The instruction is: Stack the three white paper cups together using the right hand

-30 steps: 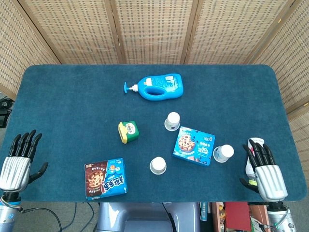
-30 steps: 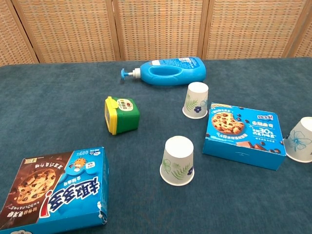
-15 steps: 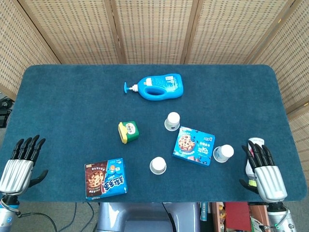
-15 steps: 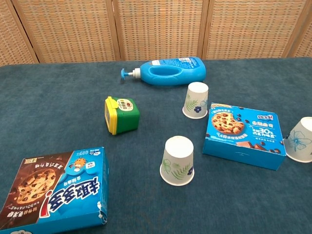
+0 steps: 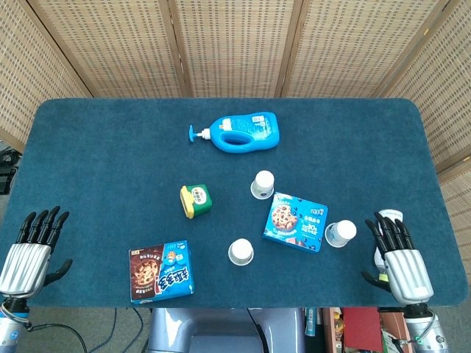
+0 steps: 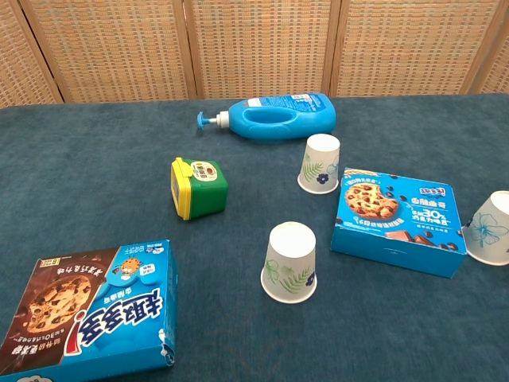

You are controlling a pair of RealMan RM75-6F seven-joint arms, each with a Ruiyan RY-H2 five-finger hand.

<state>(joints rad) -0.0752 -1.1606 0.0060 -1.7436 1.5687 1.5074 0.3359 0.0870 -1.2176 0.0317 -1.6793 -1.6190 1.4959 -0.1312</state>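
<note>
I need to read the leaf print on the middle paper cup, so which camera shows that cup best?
The chest view: the middle paper cup stands upside down close to the camera, side wall and green leaf print plain. The head view shows the same cup from above, mostly its round base, small, with no print readable.

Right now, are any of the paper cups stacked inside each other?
No, the three paper cups stand upside down, each apart on the table.

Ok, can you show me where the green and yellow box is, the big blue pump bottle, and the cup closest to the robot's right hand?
green and yellow box (image 6: 200, 187), chest view, front face.
blue pump bottle (image 6: 278, 116), chest view, body.
paper cup (image 5: 340, 234), head view, upturned base.
</note>
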